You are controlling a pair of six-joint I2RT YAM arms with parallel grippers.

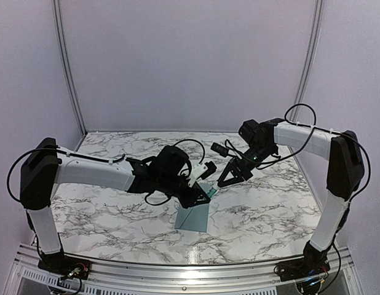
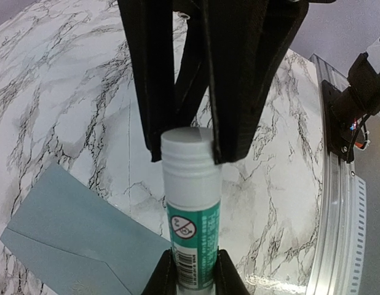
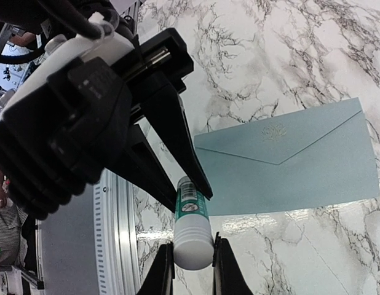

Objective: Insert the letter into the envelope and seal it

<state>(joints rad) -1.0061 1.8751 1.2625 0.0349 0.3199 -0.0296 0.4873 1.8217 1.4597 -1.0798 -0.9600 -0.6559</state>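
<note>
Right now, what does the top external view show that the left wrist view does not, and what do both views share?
Only the top external view shows both whole arms with their bases, the back walls, and the two grippers meeting above the table.

Only the left wrist view shows the glue stick close up: white cap, green label, held at both ends by the left fingers and the right fingers. The closed flap of the envelope also shows.

Both show the grey-blue envelope lying flat on the marble table.
</note>
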